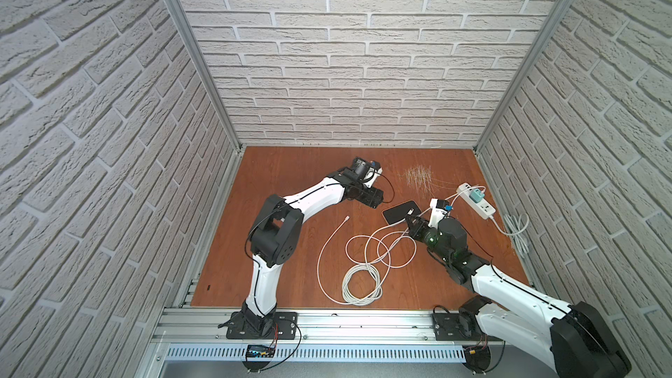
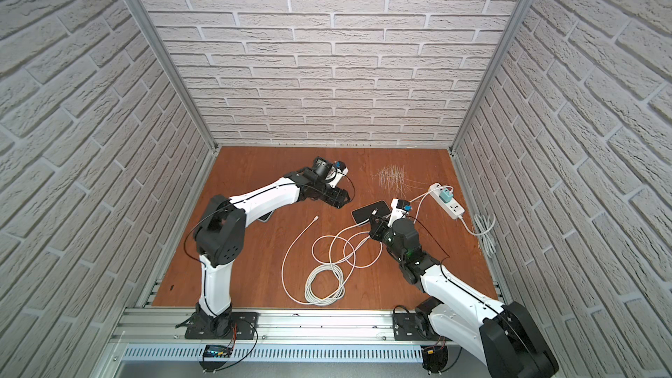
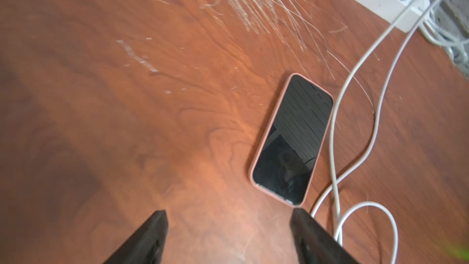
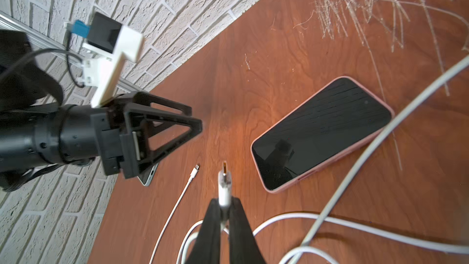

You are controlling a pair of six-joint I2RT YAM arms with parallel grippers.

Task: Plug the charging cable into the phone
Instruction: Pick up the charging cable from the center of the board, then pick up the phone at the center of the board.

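Here the right gripper (image 4: 224, 203) is pinched on the plug of one white charging cable (image 4: 224, 186), the tip near but clear of the black-screened phone in a pink case (image 1: 400, 211), which lies flat right of centre in both top views. The left gripper (image 3: 228, 215) stands spread and empty. A second, grey-edged phone (image 4: 149, 177) and a second, loose white cable (image 4: 196, 167) lie nearby
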